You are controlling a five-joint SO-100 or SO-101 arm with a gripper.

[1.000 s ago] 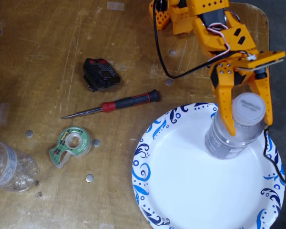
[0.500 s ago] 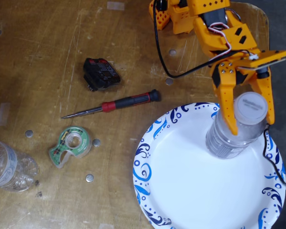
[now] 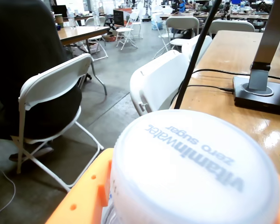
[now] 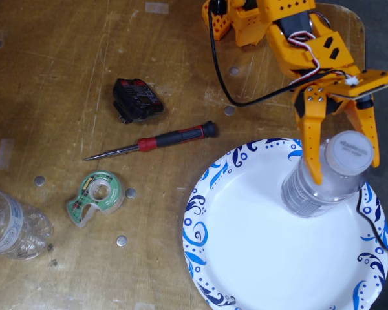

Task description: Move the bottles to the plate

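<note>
A clear ribbed bottle (image 4: 313,187) with a white cap stands on the right part of the plate (image 4: 246,245), leaning slightly right. My orange gripper (image 4: 346,172) comes down from the top right. Its fingers (image 4: 312,145) sit on both sides of the bottle's neck and cap, shut on it. In the wrist view the white cap (image 3: 191,168), printed "vitaminwater zero sugar", fills the lower frame, with an orange finger (image 3: 84,196) beside it at the left. A second bottle (image 4: 10,226) stands upright at the picture's left edge, partly out of view.
Left of the plate lie a green tape dispenser (image 4: 96,197), a red-and-black screwdriver (image 4: 155,141) and a black block (image 4: 137,100). A black cable (image 4: 215,61) loops down from the arm. The table's right edge (image 4: 364,39) runs close behind the gripper.
My gripper has shifted slightly right, and the bottle's cap has moved right with it. The plate has nudged a little right too.
</note>
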